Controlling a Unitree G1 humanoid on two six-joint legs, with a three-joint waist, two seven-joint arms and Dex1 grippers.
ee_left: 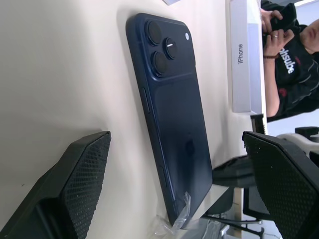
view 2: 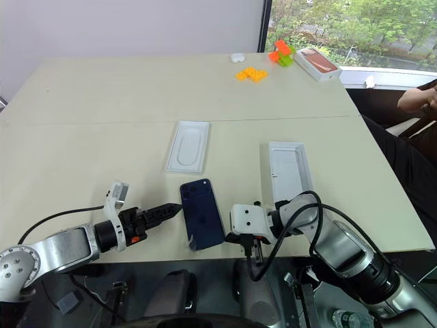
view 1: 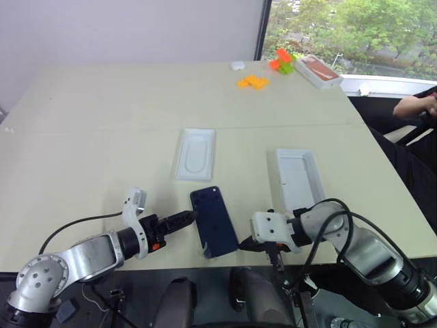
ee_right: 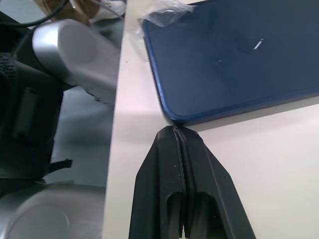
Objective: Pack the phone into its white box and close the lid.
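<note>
The navy-blue phone [view 1: 214,222] lies flat, camera side up, near the front edge of the table [view 1: 102,123], between the 2 grippers, its long axis running from the table's near edge toward the far side, with the camera bump at the far end. A scrap of clear film [ee_left: 172,224] sticks out at its near end. The left gripper [view 1: 186,217] sits just beside the phone's left long edge, pointing at it, with its 2 fingers [ee_left: 75,184] spread wide and nothing between them. The right gripper [ee_right: 174,130] has its fingers pressed tight together, holding nothing, the tip right at the phone's near right corner; I cannot tell whether it touches. The white box [view 1: 295,179] lies on the table to the right of the phone and farther back, long axis roughly parallel to it, nearer the right arm. The box's white lid [view 1: 195,154] with an oval recess lies beyond the phone's far end. Both grippers are about equally close to the phone, so the coming move likely depends on the closed right tip nudging or prying the corner while the spread left fingers take the long edge.
</note>
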